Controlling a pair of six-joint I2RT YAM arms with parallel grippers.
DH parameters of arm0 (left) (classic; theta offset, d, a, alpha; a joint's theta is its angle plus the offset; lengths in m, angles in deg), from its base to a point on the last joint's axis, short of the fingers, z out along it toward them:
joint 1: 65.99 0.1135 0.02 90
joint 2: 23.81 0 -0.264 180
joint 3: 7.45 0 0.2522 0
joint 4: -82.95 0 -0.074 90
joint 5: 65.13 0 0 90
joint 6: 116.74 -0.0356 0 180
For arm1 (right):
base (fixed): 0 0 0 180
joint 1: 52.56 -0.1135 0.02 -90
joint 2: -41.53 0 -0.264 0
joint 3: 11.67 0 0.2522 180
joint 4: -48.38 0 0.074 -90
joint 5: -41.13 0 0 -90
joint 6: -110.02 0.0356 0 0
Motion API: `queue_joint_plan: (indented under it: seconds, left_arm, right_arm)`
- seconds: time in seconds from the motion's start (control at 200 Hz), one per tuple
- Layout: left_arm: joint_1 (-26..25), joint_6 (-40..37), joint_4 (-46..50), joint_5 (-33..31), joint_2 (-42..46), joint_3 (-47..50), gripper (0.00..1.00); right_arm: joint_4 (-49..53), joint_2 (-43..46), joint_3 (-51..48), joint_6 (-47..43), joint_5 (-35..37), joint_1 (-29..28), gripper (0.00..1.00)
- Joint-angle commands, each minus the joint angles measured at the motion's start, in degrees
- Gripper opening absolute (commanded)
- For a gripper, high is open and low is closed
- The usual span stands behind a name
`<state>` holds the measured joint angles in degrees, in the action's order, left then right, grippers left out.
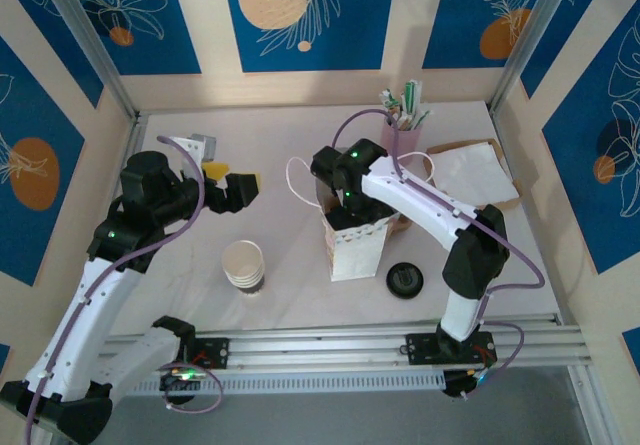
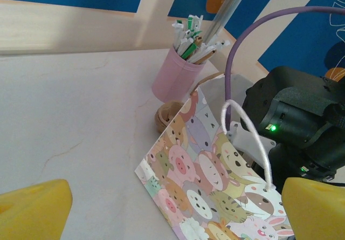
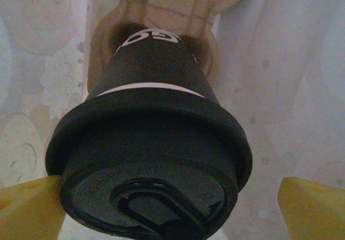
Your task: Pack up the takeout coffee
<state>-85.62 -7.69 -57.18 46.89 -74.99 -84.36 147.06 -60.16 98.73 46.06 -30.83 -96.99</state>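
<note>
The takeout coffee (image 3: 151, 143), a cup under a round black lid, stands inside the paper bag (image 1: 355, 250) in the right wrist view, its base in a brown cardboard holder (image 3: 161, 5). My right gripper (image 3: 172, 207) is open around the lid: the left yellow finger (image 3: 27, 207) is at the lid's rim, and the right one stands well clear. From above, my right gripper (image 1: 345, 200) reaches into the bag's mouth and hides the cup. My left gripper (image 1: 232, 180) hovers open and empty left of the bag. The left wrist view faces the bag's cartoon-animal side (image 2: 215, 186).
A stack of lidless cream cups (image 1: 244, 265) stands front left of the bag, and a loose black lid (image 1: 405, 279) lies to its right. A pink holder of sticks and sachets (image 1: 402, 130) and a pile of napkins (image 1: 470, 170) sit at the back right. Frame walls close in the table.
</note>
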Motion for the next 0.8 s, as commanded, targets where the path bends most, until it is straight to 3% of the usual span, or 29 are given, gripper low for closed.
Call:
queue_joint_plan:
  seconds: [0.0, 0.795]
  left_arm:
    - [-0.59, 0.02, -1.53, 1.08, -0.02, -0.12, 1.00]
    - [-0.58, 0.07, -1.58, 1.53, -0.47, -0.09, 1.00]
  right_arm:
    - [1.90, 2.02, 1.79, 1.20, 0.57, 0.29, 0.98]
    - [2.77, 4.09, 4.26, 1.67, 0.53, 0.22, 0.99]
